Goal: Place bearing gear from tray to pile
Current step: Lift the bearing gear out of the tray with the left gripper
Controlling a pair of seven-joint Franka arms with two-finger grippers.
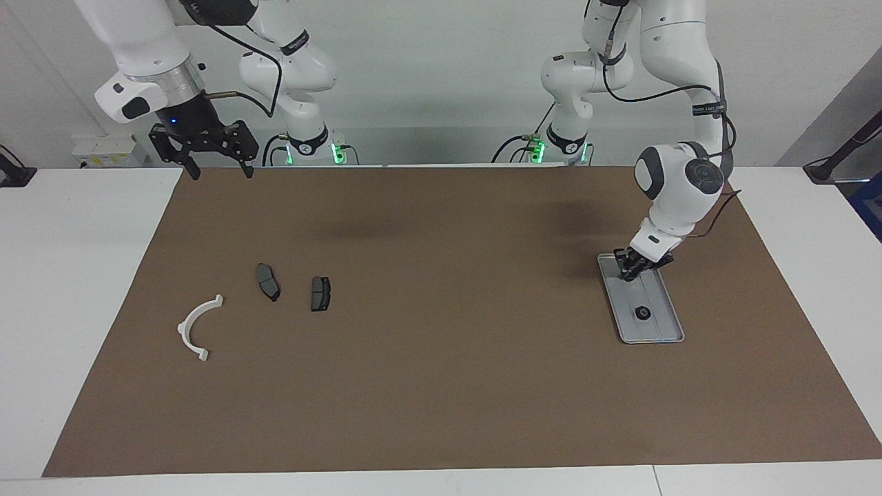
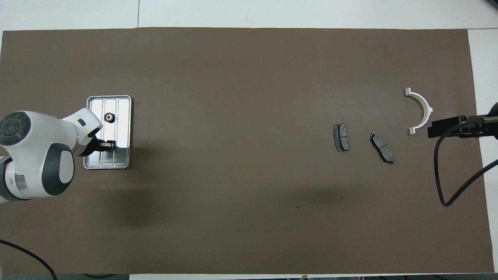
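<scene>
Bearing gear [image 2: 109, 116] lies in the tray [image 2: 121, 112], twelve o'clock overhead from the left gripper [image 2: 111, 145], whose fingers are closed without it; that gripper should reopen and recentre. Right gripper [image 1: 222, 171] waits, open.

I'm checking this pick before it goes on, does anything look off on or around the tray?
Yes. The left gripper is down in the tray with its fingertips shut, but the bearing gear lies apart from it, farther from the robots, ungrasped. The grip seems to have missed. The right gripper waits open, raised.
</scene>
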